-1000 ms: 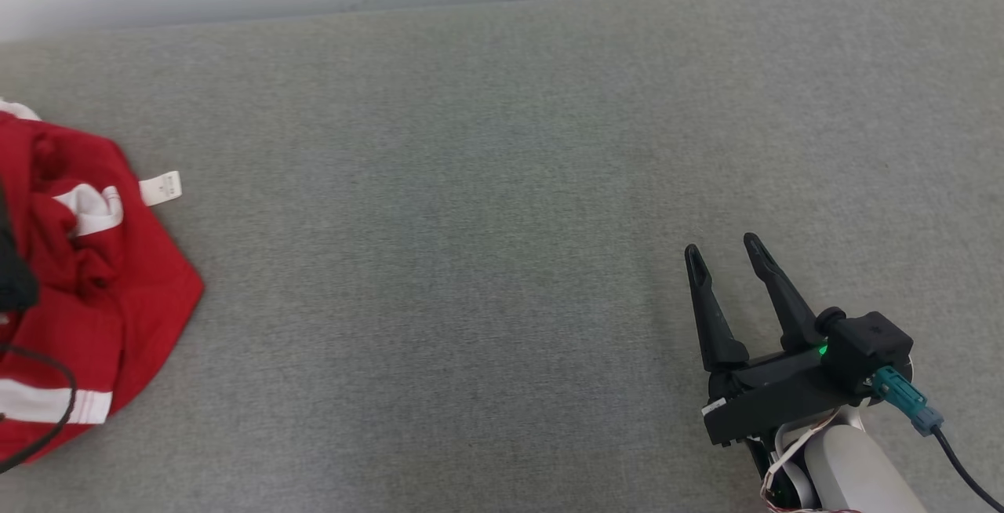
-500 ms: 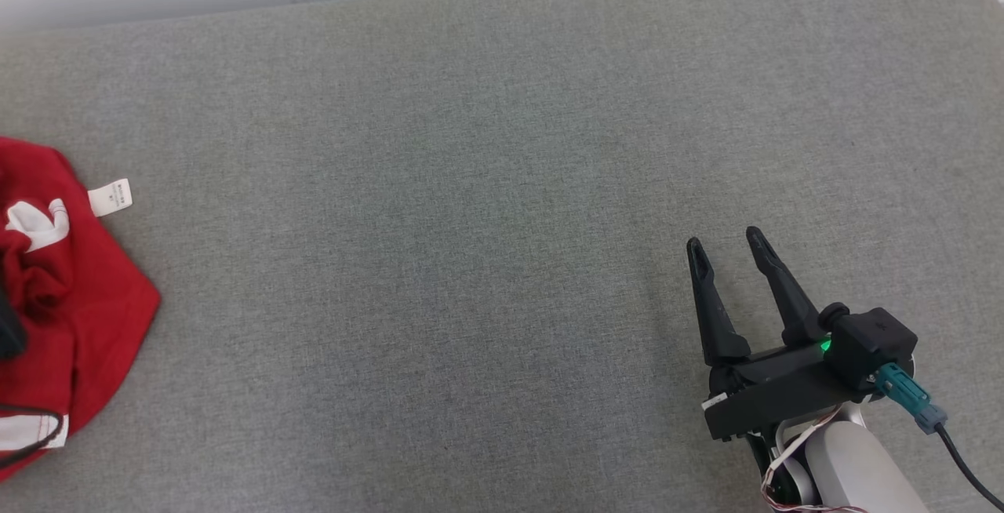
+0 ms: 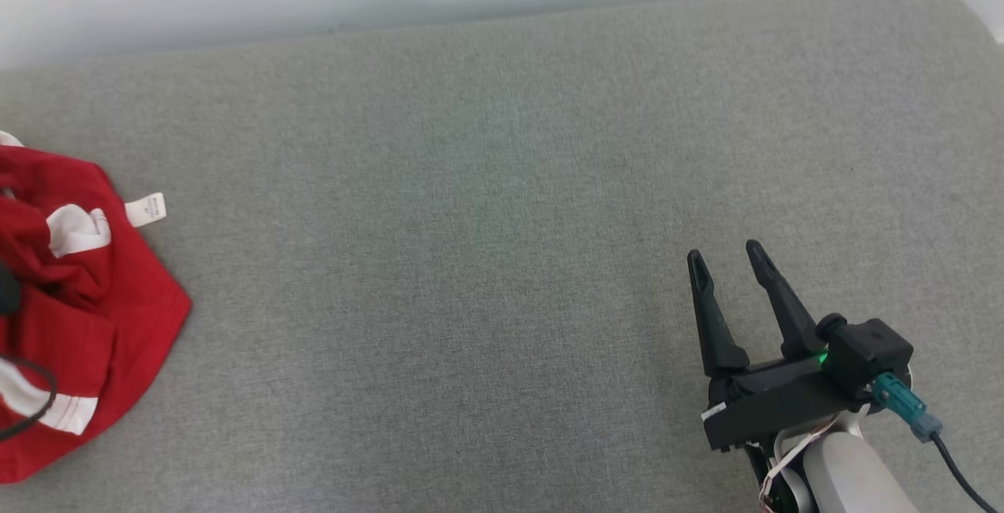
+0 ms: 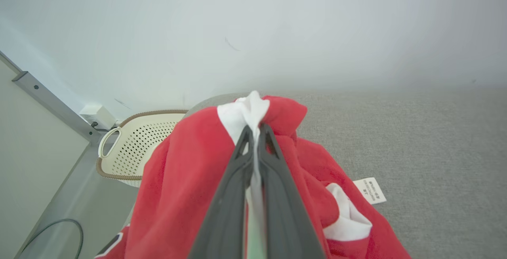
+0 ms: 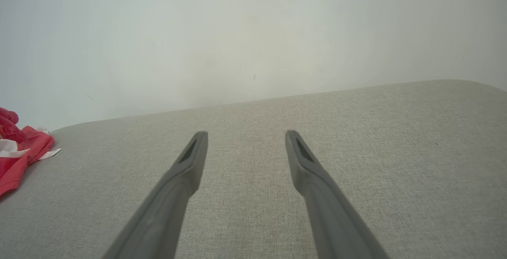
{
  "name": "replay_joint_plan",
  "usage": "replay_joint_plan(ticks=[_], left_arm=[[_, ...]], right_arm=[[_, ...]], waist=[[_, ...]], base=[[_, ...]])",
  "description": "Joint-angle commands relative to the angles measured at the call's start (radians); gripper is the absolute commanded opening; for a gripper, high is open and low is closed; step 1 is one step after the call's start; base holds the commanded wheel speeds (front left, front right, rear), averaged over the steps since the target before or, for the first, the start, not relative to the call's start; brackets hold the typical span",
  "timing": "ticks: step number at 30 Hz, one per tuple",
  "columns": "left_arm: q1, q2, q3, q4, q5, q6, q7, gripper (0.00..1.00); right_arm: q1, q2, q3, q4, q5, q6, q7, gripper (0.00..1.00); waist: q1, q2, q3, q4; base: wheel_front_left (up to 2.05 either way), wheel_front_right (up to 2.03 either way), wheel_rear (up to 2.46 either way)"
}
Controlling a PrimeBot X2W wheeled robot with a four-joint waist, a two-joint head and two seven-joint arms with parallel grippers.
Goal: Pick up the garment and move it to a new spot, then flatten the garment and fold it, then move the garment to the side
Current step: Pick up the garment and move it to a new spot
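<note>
A white basket (image 4: pixel 134 148) sits past the edge of the grey pad (image 3: pixel 471 262). The red shirt (image 3: pixel 94 317) (white tag (image 3: pixel 146 209) sticking out) lies bunched at its left. My left gripper (image 4: pixel 255 129) pinches the cloth tight; my right gripper (image 3: pixel 725 262) points forward, wide open, empty.

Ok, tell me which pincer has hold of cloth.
The left pincer, shut on a white-edged fold of the red garment. The right pincer stands open over the grey surface, holding nothing.
</note>
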Motion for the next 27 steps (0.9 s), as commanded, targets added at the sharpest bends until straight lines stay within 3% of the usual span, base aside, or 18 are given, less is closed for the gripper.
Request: replay_joint_plan(ticks=[1, 12, 27], left_arm=[[-0.016, 0.002, 0.000, -0.015, -0.001, -0.010, -0.018, 0.00], [-0.070, -0.022, -0.082, -0.243, 0.040, -0.036, -0.032, 0.00], [0.056, -0.099, -0.209, -0.806, 0.011, -0.074, 0.150, 0.00]], right_arm=[[0.016, 0.003, -0.001, 0.005, 0.001, 0.000, -0.003, 1.00], [0.041, 0.011, -0.012, 0.007, 0.006, 0.000, -0.003, 1.00], [0.049, 0.021, -0.026, 0.002, 0.013, 0.000, -0.003, 1.00]], waist=[[0.0000, -0.0001, -0.026, 0.012], [0.0000, -0.0001, -0.075, 0.023], [0.0000, -0.0001, -0.099, -0.016]], base=[[0.00, 0.00, 0.00], [0.00, 0.00, 0.00], [0.00, 0.00, 0.00]])
